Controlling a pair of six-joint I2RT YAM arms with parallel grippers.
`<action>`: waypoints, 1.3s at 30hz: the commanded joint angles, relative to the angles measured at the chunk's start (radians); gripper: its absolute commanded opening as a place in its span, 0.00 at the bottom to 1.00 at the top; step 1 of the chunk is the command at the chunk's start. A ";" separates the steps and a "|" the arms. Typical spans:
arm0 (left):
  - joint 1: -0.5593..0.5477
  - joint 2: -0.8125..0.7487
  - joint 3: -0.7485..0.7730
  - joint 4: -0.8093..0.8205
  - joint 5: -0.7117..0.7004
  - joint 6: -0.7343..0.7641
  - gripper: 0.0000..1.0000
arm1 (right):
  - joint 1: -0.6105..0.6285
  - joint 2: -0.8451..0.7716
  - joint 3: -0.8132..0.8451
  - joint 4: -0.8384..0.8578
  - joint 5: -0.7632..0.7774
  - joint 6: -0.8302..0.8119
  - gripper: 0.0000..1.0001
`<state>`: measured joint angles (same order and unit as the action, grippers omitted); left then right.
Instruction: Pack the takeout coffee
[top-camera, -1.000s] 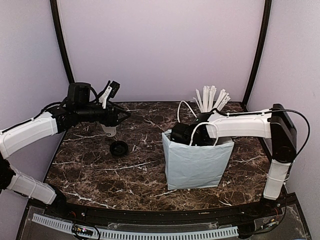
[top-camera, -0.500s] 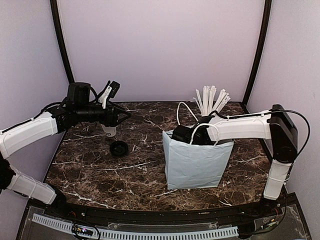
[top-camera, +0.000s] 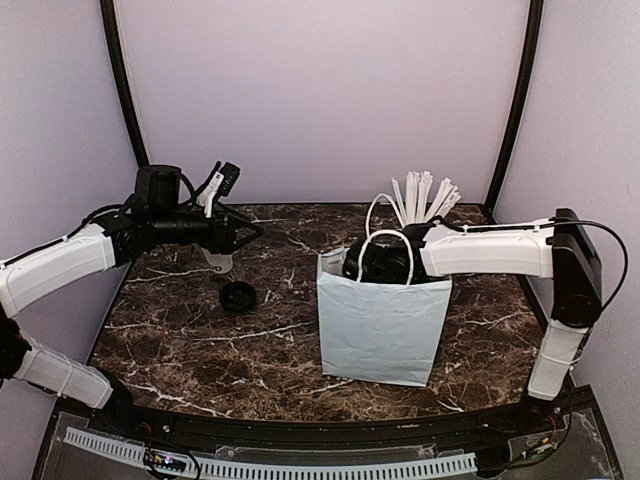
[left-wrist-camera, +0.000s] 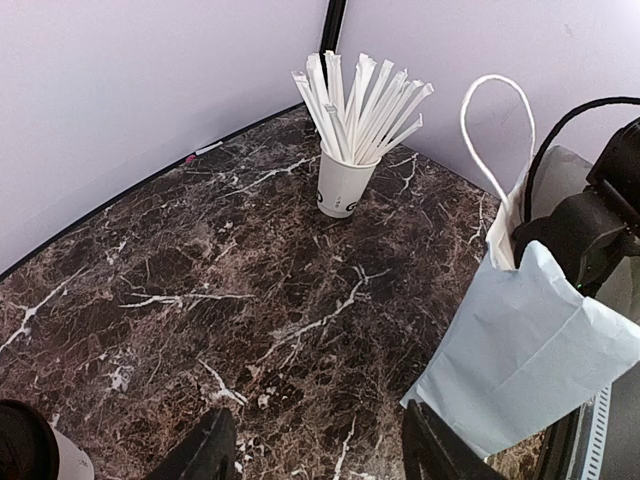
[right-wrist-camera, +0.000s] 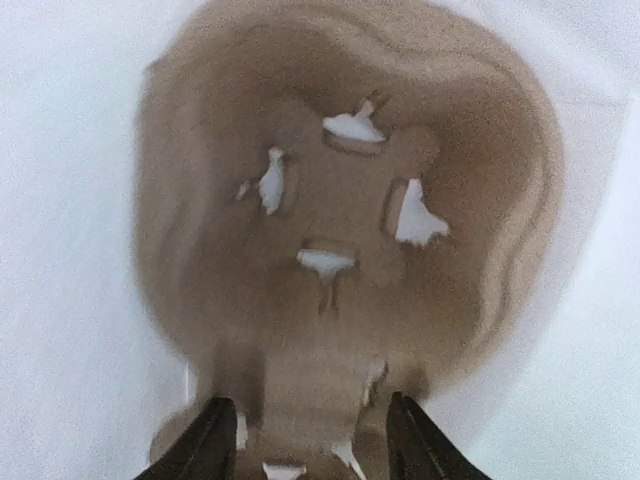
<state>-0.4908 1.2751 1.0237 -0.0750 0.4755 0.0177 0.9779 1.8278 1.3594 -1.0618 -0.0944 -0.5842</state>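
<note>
Nearest, white paper bag (top-camera: 375, 330) mid-counter hides right gripper (right-wrist-camera: 310, 445); only its wrist view shows brown pulp carrier (right-wrist-camera: 340, 200) between parted fingers, grip untellable. Left gripper (left-wrist-camera: 320, 455) wide, empty, beside small black-lidded white coffee cup (left-wrist-camera: 20, 445), toward left edge. White cup of sticks (left-wrist-camera: 342, 185), far-right corner.

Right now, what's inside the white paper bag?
Inside the white paper bag lies the brown pulp cup carrier, the right claw open at its near edge. No cup shows on it; the bag's floor beneath is covered.
</note>
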 joint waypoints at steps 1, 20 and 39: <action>0.007 0.000 -0.013 0.030 0.017 -0.010 0.59 | 0.017 -0.069 0.035 -0.051 -0.054 -0.003 0.55; -0.062 0.044 0.221 -0.071 0.197 -0.040 0.66 | 0.017 -0.319 0.215 -0.091 -0.057 -0.151 0.60; -0.308 0.570 0.868 -0.221 0.279 0.050 0.69 | -0.122 -0.540 0.350 0.016 -0.187 0.023 0.63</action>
<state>-0.7506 1.8126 1.7744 -0.2642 0.6930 0.0460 0.9165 1.3193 1.7233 -1.1061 -0.2604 -0.6411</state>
